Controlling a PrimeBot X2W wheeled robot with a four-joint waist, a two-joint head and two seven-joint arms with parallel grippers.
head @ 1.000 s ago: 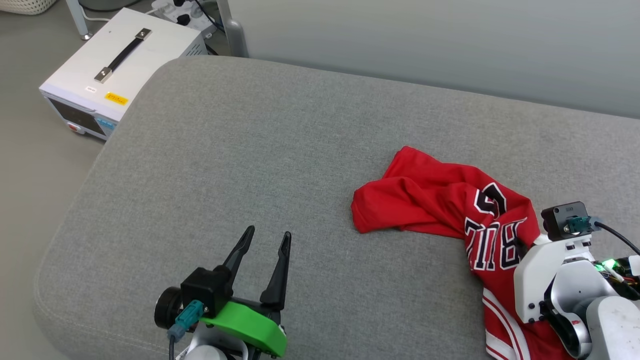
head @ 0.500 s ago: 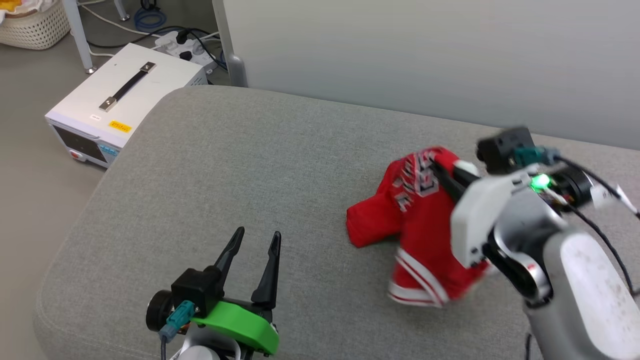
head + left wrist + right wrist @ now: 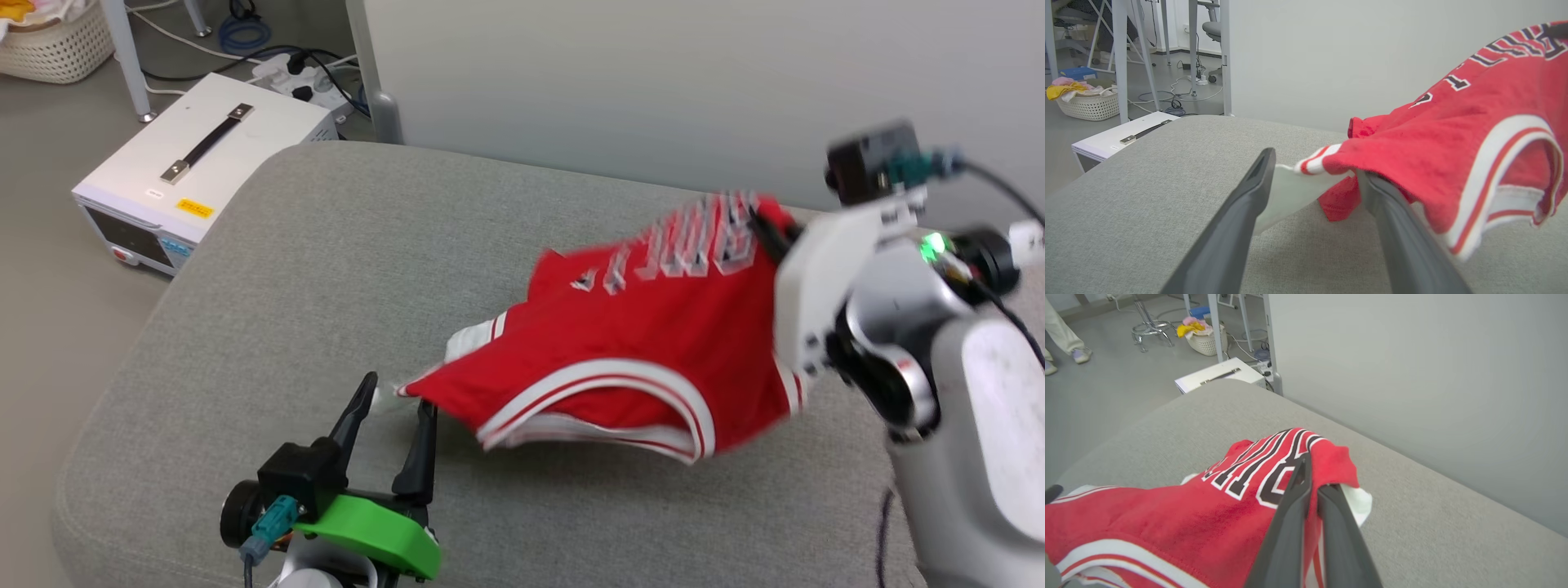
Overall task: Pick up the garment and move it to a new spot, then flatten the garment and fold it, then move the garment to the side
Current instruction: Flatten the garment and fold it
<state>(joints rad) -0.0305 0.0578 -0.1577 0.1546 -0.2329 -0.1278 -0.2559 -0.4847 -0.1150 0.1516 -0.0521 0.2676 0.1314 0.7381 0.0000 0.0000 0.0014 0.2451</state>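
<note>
One second on: garment no longer heaped on grey cushion, now hoisted and spread above its middle. Right claw clamped tight on lettered chest. Left claw gapes at cushion's near edge, white sleeve between its fingers, ungripped. Pick-up looks done, relocation underway.

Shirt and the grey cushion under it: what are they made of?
The shirt looks like soft, matte knit fabric: fuzzy surface, limp drape. The cushion seems padded, covered in woven grey cloth: speckled weave, rounded stitched edge.
</note>
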